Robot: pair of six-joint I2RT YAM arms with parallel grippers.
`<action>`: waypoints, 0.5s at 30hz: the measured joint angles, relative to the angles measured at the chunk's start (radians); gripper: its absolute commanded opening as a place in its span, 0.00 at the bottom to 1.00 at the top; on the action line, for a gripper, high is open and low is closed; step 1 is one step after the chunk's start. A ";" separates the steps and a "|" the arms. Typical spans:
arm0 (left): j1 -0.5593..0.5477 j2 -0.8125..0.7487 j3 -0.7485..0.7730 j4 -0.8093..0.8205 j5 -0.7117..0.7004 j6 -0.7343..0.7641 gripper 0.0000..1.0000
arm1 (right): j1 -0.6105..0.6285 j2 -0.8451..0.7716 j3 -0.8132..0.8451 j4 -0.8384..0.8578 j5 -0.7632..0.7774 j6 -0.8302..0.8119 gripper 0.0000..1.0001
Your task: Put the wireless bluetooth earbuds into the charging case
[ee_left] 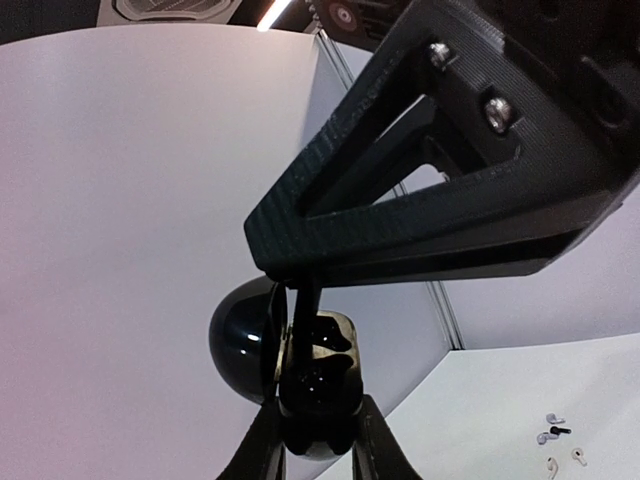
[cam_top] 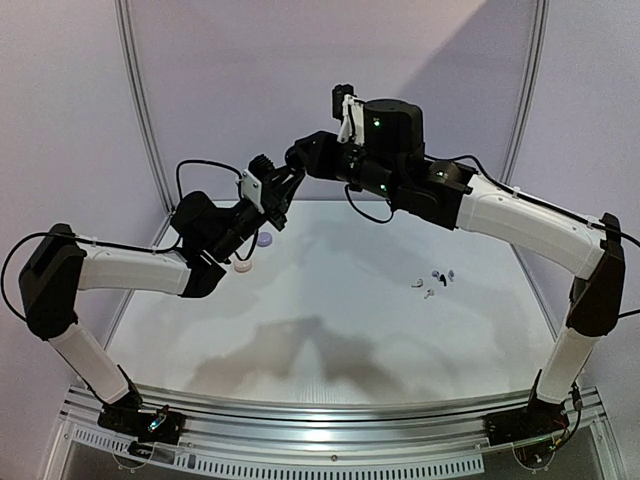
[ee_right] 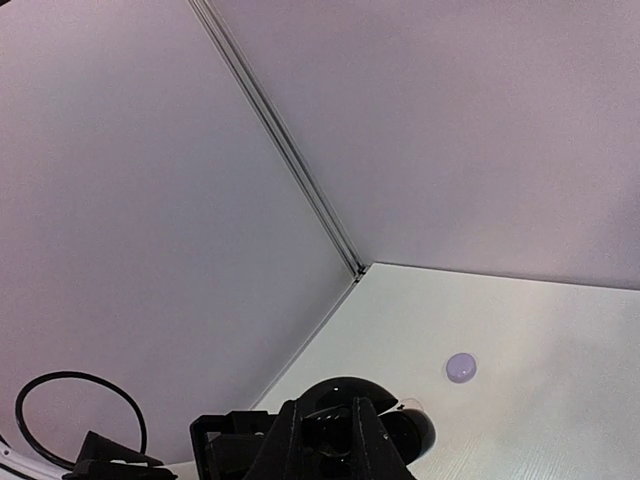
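Holding the black charging case (ee_left: 322, 378) aloft over the counter's (cam_top: 340, 330) middle, your left gripper (ee_left: 320, 425) is clamped on its base, with the lid hinged open. Your right gripper (ee_left: 290, 270) sits narrow at the lid; I cannot tell whether it actually pinches it. The earbuds (cam_top: 436, 281) lie close together, toward 3 o'clock. Pull unevenly with both arms and the case may twist free and drop onto the counter.

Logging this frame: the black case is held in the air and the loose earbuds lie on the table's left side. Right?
No: the top view shows the earbuds on the right side of the table. The black case is held in the air.
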 measured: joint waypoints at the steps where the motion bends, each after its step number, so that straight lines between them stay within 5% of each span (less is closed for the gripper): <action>1: 0.000 0.000 0.000 0.001 0.000 0.000 0.00 | 0.000 0.000 0.001 -0.004 0.005 -0.002 0.00; 15: 0.005 0.000 0.000 -0.005 -0.003 -0.019 0.00 | 0.001 0.000 0.005 -0.042 0.032 -0.014 0.00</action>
